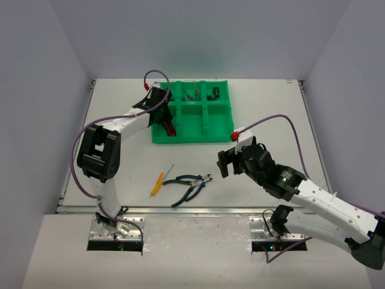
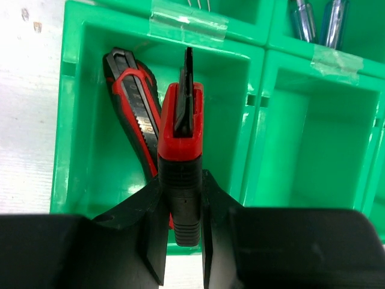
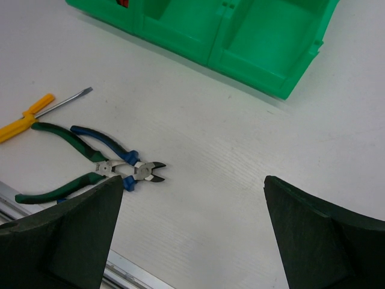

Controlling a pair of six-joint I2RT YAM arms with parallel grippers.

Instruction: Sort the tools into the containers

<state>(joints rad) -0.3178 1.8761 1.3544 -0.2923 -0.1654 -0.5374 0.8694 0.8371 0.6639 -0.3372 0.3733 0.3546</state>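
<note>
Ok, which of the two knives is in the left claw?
The knife pinched on edge in the left claw, at the tray's corner compartment; the other knife lies loose on that compartment's floor.

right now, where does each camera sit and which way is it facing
top external: above and behind the bases, facing down on the table; left arm and right arm show.
left wrist: on the left wrist, facing into the near-left compartment of the green tray; its jaws are shut on a utility knife, with a second knife lying inside.
right wrist: facing down at pliers and yellow screwdriver; open jaws at the bottom.
shared: top and right wrist both show the pliers.
</note>
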